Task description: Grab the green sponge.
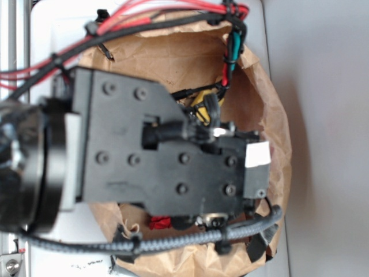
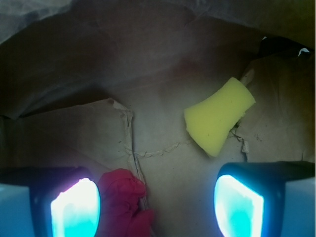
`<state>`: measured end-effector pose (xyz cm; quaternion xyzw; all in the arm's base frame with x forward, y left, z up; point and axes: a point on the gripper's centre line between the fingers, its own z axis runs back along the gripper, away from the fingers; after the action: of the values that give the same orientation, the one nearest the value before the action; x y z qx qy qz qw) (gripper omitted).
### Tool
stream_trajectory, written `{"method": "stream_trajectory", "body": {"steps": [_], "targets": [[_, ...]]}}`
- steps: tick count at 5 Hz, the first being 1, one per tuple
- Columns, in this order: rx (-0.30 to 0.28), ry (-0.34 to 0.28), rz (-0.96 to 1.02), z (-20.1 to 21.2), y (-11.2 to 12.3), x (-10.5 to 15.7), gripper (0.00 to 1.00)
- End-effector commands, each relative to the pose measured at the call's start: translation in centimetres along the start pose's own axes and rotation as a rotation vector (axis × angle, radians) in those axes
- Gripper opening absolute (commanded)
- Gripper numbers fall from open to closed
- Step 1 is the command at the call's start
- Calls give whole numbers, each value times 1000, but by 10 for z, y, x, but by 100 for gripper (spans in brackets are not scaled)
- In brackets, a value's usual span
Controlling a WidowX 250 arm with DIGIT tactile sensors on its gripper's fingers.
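The green sponge (image 2: 217,116), a pale-yellow foam block with a flared end, lies on the brown paper floor of the bag (image 2: 163,128), up and right of centre in the wrist view. My gripper (image 2: 157,205) is open, its two glowing pads (image 2: 75,210) wide apart at the bottom corners. The sponge lies ahead of the right pad and is not between the pads. In the exterior view my arm's black body (image 1: 167,156) hangs over the paper bag (image 1: 277,115) and hides only part of the sponge.
A red wrinkly cloth ball (image 2: 123,200) lies beside my left pad, inside the gap; a bit of it shows under the arm (image 1: 160,221). The bag's crumpled walls (image 2: 59,59) rise all round. Red and black cables (image 1: 144,23) run across the bag's rim.
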<state>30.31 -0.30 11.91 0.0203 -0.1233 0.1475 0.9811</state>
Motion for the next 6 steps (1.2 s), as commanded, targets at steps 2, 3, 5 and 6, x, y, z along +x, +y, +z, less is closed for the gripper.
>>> {"method": "stream_trajectory", "body": {"steps": [2, 3, 5, 6], "targets": [[-12, -38, 151, 15, 22, 11, 100], [1, -64, 310, 6, 30, 15, 100], [-22, -84, 424, -8, 40, 19, 100], [-10, -107, 478, -18, 40, 23, 100]]}}
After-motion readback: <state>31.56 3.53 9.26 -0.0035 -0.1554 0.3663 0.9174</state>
